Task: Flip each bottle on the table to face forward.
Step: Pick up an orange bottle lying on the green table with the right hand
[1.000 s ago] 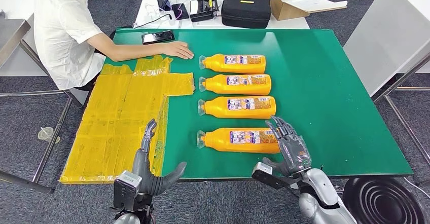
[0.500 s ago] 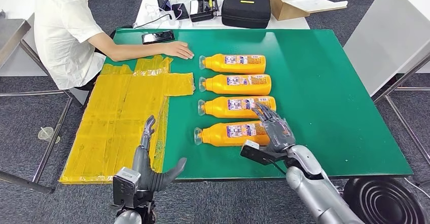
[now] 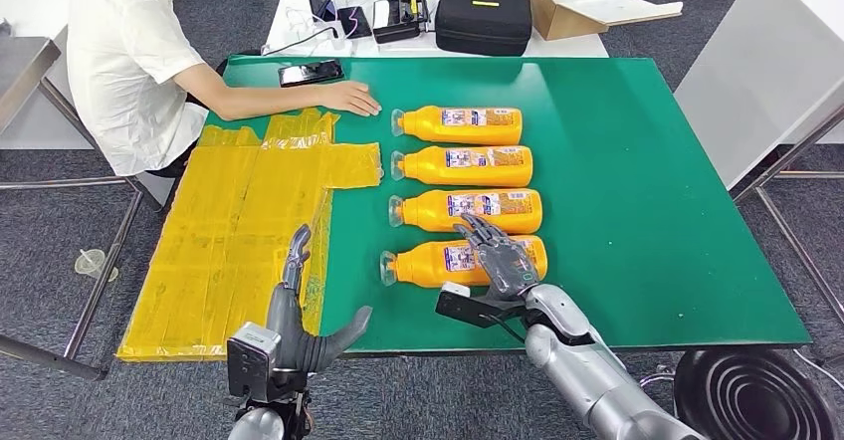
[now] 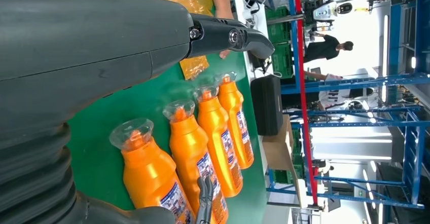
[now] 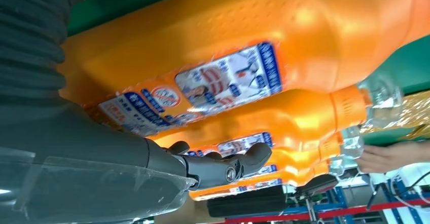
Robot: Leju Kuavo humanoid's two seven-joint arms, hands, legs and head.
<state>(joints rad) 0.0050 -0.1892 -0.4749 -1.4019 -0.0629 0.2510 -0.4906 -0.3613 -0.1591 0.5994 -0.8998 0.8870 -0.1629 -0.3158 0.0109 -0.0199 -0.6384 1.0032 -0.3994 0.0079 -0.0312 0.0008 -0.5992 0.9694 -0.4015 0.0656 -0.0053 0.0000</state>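
1. Four orange bottles lie on their sides in a column on the green table (image 3: pixel 637 161), clear caps pointing toward the yellow sheet (image 3: pixel 239 221). Each shows a small printed label.
2. The right hand (image 3: pixel 501 259) lies over the nearest bottle (image 3: pixel 430 264), fingers spread across its label. It looks like a resting touch, not a closed grasp; whether the thumb wraps underneath, I cannot tell.
3. The left hand (image 3: pixel 299 326) hangs at the table's near edge, fingers apart, holding nothing.
4. To do the flip well, the right hand likely needs to close around the bottle's body, roll it a half turn along its length, and avoid nudging the next bottle (image 3: pixel 466 210) just beside it.
5. The right wrist view brings the labels close. The left wrist view shows the caps in a row. The head view shows a seated person's hand (image 3: pixel 350 99) resting on the table's far side.
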